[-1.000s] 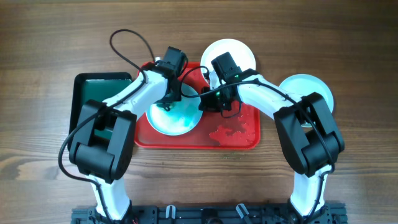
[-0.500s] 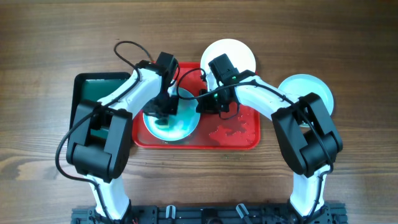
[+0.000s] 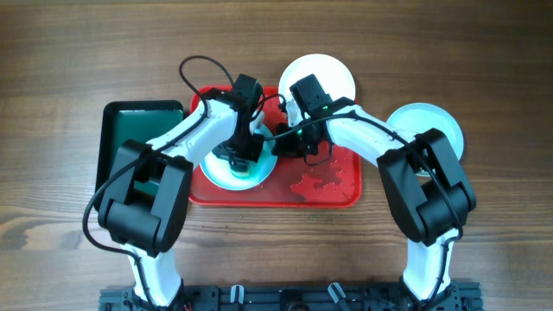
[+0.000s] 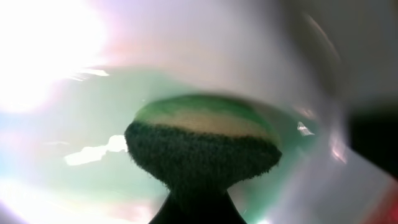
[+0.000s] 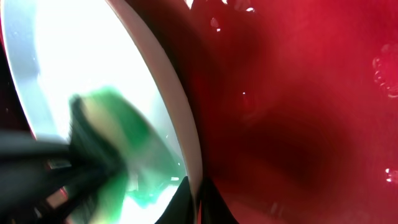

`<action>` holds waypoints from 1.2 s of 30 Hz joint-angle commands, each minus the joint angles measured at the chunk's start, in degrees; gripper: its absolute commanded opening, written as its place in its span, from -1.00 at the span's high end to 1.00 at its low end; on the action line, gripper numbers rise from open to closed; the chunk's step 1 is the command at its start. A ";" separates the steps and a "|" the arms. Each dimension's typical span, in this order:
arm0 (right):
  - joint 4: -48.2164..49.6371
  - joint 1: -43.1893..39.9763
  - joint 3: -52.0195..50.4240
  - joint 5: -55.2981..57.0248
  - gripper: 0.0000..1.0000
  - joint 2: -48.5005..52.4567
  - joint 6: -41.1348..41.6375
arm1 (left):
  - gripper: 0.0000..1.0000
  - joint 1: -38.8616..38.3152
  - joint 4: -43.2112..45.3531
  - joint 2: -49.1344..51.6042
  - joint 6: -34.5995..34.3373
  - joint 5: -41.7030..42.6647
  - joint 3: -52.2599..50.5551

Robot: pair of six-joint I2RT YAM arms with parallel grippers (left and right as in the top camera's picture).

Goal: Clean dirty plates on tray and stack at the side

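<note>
desk (image 3: 69,52): brown wood grain, fills my overhead frame | dark green tray (image 3: 130,121): left of centre, flat on desk, partly covered | sponge (image 4: 202,134): green-yellow, dark scouring face, centre of my left wrist view

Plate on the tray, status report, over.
Left claw shut on sponge, pressed on plate. Right claw pinching plate rim. Plate smeared green, on tray. Nothing blocking.

Red tray (image 3: 346,164), white plate (image 3: 220,173) smeared teal-green, dark green-and-beige sponge (image 4: 202,146)
</note>
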 commanded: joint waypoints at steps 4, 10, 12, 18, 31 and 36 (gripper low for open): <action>-0.57 -0.31 0.13 -0.09 0.91 1.31 -0.44 | 0.92 1.20 8.98 2.49 -11.98 -30.75 -0.15; -0.66 -0.31 0.13 -0.11 0.91 1.31 -0.44 | 0.92 2.23 3.30 0.35 -17.68 -29.88 7.54; -0.66 -0.31 0.13 -0.11 0.92 1.31 -0.44 | 0.92 2.99 0.11 -1.51 -17.66 -26.43 11.06; -0.72 -0.31 0.17 -0.13 0.91 -0.17 -0.85 | 0.92 6.60 -6.75 -7.02 -17.62 -12.90 17.86; -12.46 2.84 0.17 31.98 0.92 -21.97 -3.65 | 0.92 9.51 -10.03 -7.78 -17.27 -6.82 17.62; -15.17 8.02 0.17 49.44 0.91 -24.85 -3.37 | 0.92 9.51 -9.62 -7.76 -17.29 -6.82 17.62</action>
